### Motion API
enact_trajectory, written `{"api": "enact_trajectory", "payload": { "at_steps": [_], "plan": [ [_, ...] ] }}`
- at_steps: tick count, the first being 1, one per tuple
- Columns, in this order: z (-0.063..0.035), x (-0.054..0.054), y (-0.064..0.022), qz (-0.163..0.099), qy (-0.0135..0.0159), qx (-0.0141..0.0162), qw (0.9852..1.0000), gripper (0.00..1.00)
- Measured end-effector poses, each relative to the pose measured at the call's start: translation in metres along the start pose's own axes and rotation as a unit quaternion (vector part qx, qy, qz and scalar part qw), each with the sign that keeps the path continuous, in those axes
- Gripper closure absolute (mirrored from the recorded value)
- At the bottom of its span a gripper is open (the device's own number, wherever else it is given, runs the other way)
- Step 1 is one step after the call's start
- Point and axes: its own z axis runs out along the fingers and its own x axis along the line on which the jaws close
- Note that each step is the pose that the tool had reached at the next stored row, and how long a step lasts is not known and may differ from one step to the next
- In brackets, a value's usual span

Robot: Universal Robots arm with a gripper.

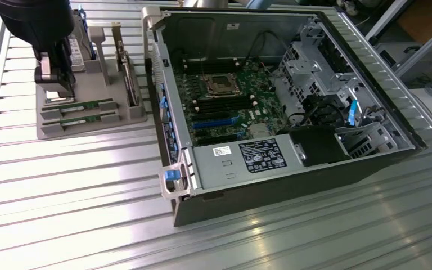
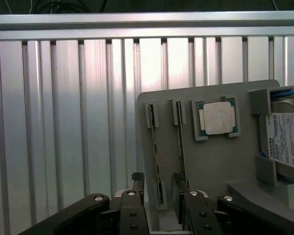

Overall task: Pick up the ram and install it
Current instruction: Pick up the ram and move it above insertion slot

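Two ram sticks stand on edge in slots of a grey holder (image 2: 210, 161). In the wrist view one ram stick (image 2: 154, 142) runs between my open gripper's (image 2: 159, 185) fingertips (image 2: 138, 182). The second stick (image 2: 180, 139) lies just outside the other finger. Nothing is gripped. In the exterior view the gripper (image 1: 54, 87) hangs over the holder (image 1: 88, 128) at the far end of the green ram sticks (image 1: 77, 107). The open computer case (image 1: 172, 101) lies to the exterior view's right, with its motherboard's ram slots (image 1: 216, 106) exposed.
On the holder, a square silver processor chip (image 2: 218, 117) sits beside the sticks and a hard drive (image 2: 284, 142) with a white label stands beyond it. A power supply (image 1: 246, 160) and drive cages (image 1: 314, 62) fill parts of the case. The ribbed metal table (image 1: 73, 191) surrounds everything.
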Motion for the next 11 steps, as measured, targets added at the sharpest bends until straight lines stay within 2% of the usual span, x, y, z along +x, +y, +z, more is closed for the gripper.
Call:
{"api": "enact_trajectory", "payload": {
  "at_steps": [11],
  "plan": [
    [0.0165, -0.001, -0.0003, 0.000, 0.0000, 0.0000, 1.0000, 0.64]
  ]
}}
